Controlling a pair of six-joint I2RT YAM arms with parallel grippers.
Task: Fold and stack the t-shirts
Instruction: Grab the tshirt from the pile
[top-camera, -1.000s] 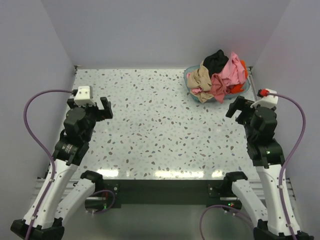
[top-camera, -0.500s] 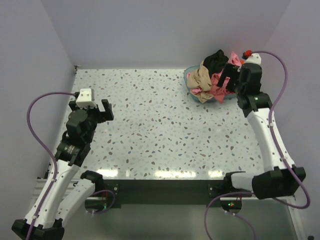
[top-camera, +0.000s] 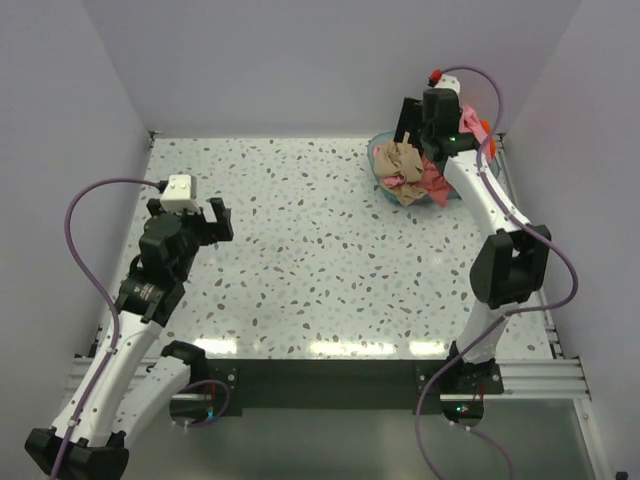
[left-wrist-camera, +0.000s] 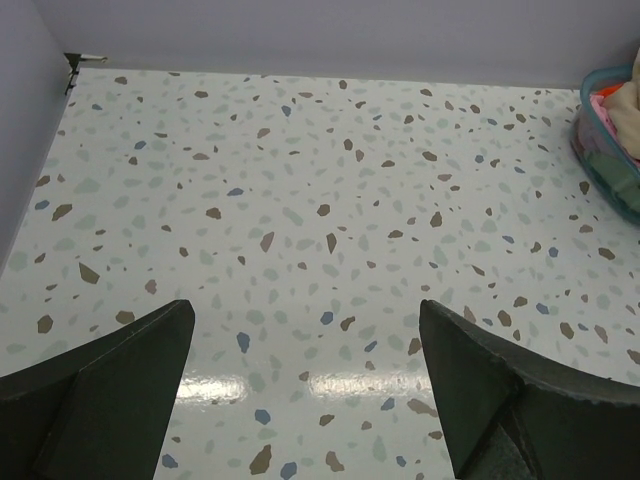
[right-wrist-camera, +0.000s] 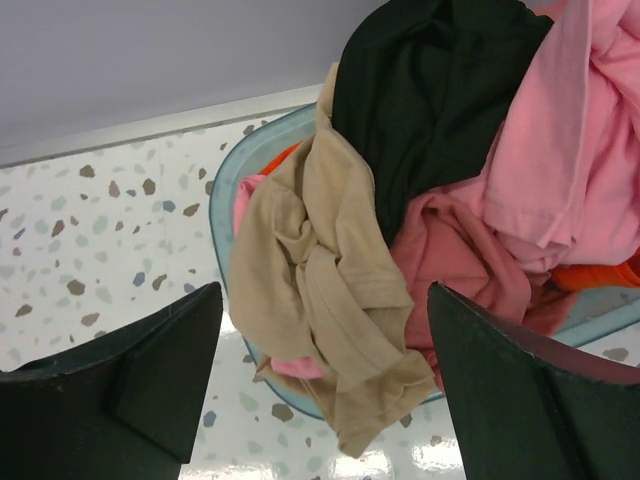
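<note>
Overhead and close right-wrist views share the basket (right-wrist-camera: 218, 195); left perhaps.

Right arm reached forward; right end effector (right-wrist-camera: 325, 330) now above t-shirts (top-camera: 415, 170) in basket (top-camera: 377, 152).

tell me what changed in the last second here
The right arm swung from the near right side out to the far right corner; the right gripper now hangs open over the t-shirts in the teal basket, gripping nothing. The left arm shifted only slightly, and the left gripper stayed open over the table. The shirts lie heaped in the basket as before.
</note>
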